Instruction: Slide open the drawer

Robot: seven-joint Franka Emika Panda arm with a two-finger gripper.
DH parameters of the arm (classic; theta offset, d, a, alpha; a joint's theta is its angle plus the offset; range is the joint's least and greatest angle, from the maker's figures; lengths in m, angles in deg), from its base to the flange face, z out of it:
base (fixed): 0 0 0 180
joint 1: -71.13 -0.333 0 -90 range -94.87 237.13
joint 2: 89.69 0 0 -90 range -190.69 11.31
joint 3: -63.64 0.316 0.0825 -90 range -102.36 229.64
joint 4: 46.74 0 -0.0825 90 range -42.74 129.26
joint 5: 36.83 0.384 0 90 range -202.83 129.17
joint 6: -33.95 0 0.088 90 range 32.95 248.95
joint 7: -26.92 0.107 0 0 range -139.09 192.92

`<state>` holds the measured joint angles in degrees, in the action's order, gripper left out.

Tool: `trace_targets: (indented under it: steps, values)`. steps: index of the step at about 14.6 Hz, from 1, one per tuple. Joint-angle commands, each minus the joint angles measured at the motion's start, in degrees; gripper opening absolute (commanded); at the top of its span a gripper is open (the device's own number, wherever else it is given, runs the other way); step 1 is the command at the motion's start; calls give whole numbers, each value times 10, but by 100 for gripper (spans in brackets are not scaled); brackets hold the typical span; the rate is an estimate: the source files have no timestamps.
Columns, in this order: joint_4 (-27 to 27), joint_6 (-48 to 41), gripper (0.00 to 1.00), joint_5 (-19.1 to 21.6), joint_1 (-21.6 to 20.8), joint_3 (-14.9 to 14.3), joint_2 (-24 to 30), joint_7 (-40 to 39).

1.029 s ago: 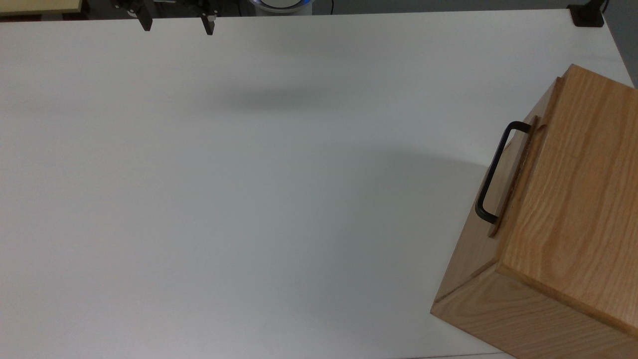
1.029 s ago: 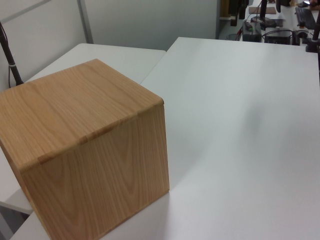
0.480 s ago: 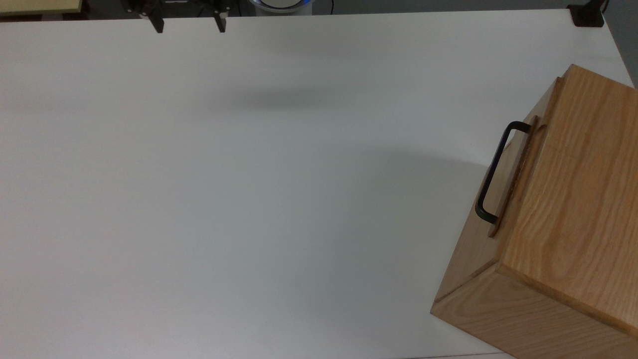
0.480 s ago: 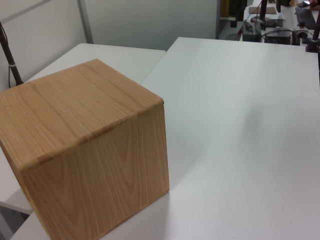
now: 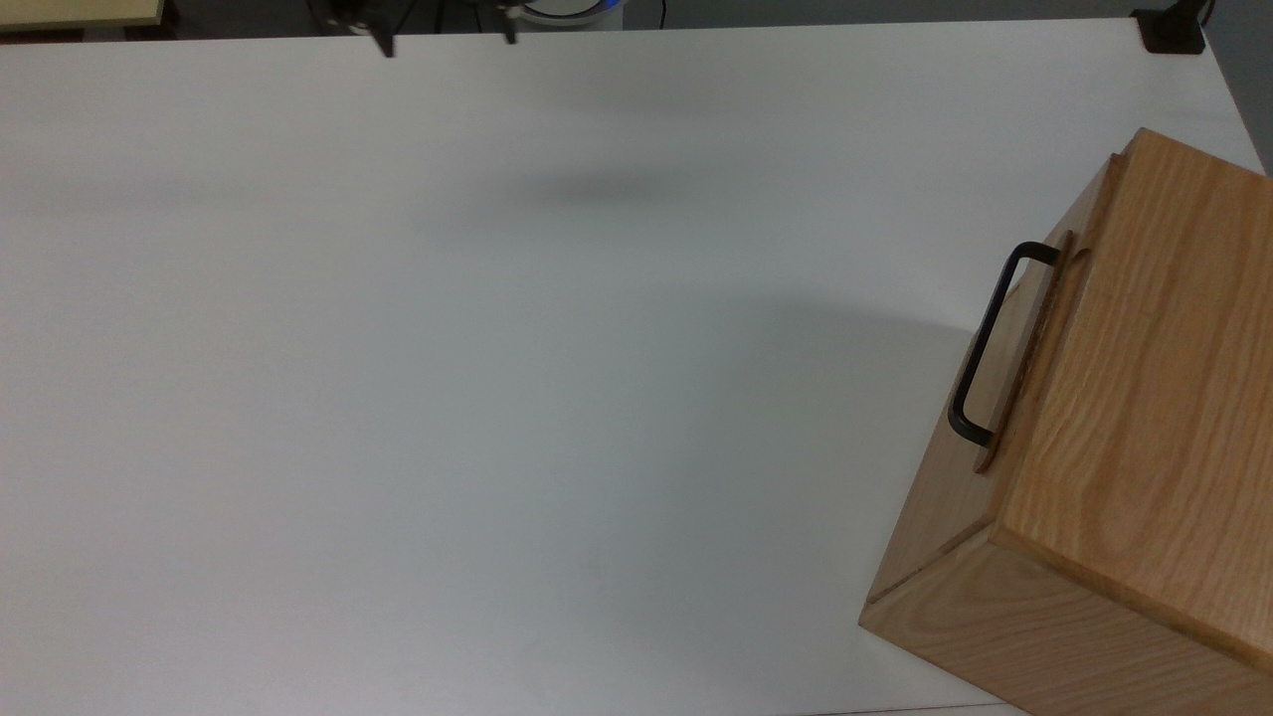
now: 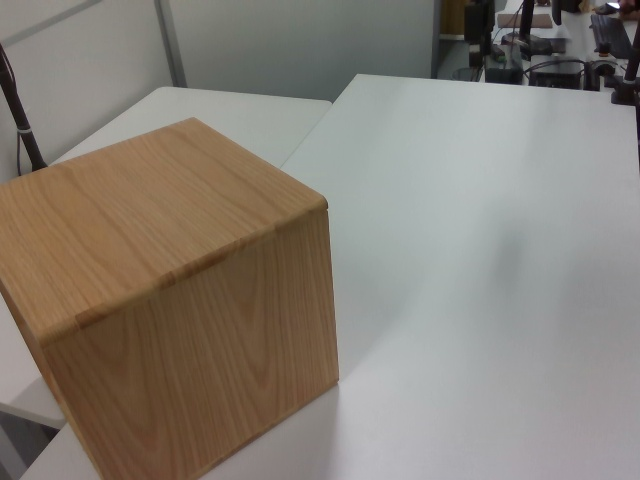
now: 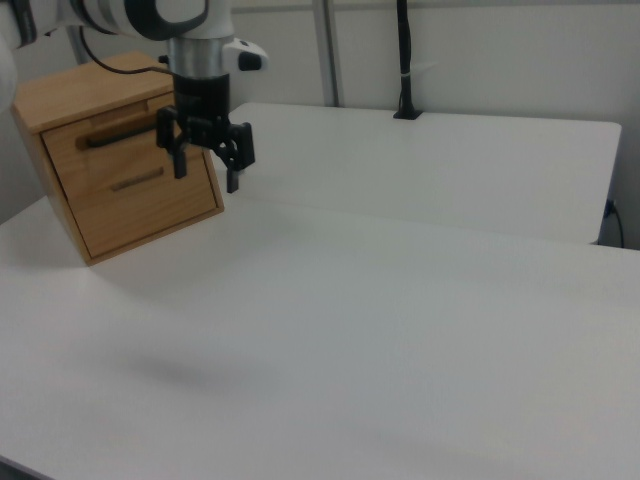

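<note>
The drawer (image 5: 1029, 333) is the upper front of a light oak cabinet (image 5: 1134, 398) standing at the top view's right edge. It is pushed in, and its long black bar handle (image 5: 985, 343) faces the top view's left. In the right view the drawer (image 7: 100, 155) and its handle (image 7: 115, 133) sit at the far left. My gripper (image 5: 447, 42) hangs open and empty at the top view's upper edge, far left of the handle. In the right view the gripper (image 7: 206, 172) hovers well above the table, and its fingers (image 7: 232, 178) point down.
The white table (image 5: 497, 398) stretches bare between gripper and cabinet. A black clamp base (image 5: 1172, 30) sits at its corner on the top view's upper right, seen as a black post (image 7: 405, 60) in the right view. The left view shows the cabinet's plain back and side (image 6: 170, 300).
The gripper has slid toward the top view's right along the upper edge, still open. The cabinet and drawer have not moved.
</note>
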<state>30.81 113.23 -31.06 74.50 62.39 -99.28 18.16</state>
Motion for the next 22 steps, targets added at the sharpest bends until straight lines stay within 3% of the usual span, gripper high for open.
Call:
trace_targets:
  steps: [1,6,11,15,17,20,22]
  values:
    - [8,25,100,15,-39,-3,-2,66]
    - [9,205,100,137,-76,-2,-20,248]
    - [8,344,100,245,-142,-2,-74,313]
    - [-9,414,100,255,-193,-3,-129,336]
    - [-48,414,100,255,-216,-9,-168,347]
    - [-94,415,87,256,-232,-5,-213,354]
    - [-108,423,84,273,-238,-5,-228,361]
